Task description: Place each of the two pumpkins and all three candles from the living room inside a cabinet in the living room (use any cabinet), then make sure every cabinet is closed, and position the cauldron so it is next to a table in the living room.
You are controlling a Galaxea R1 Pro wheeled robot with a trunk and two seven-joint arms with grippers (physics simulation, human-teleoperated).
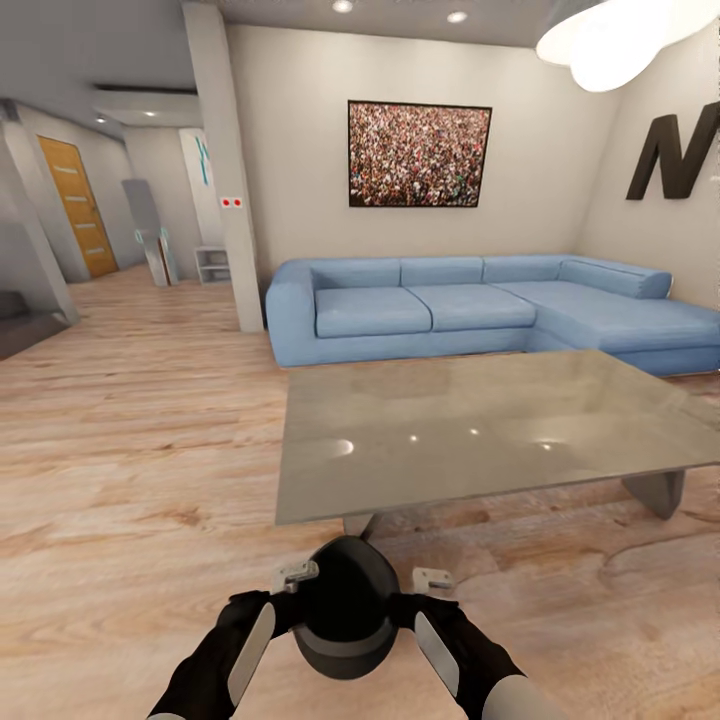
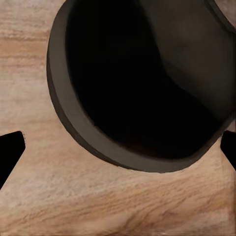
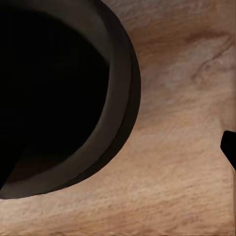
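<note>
Both grippers flank the cauldron (image 1: 345,608), just before the table (image 1: 480,430).

The round, dark grey cauldron (image 1: 345,608) looks matt and smooth. The low rectangular grey glass table (image 1: 480,425) is glossy and reflective, above light, grained wooden floorboards (image 1: 130,470).

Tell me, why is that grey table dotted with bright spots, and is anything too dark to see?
Head view: the glass table mirrors ceiling lights as small glare spots. Both wrist views: the cauldron interior is near-black, so its contents cannot be told.
</note>
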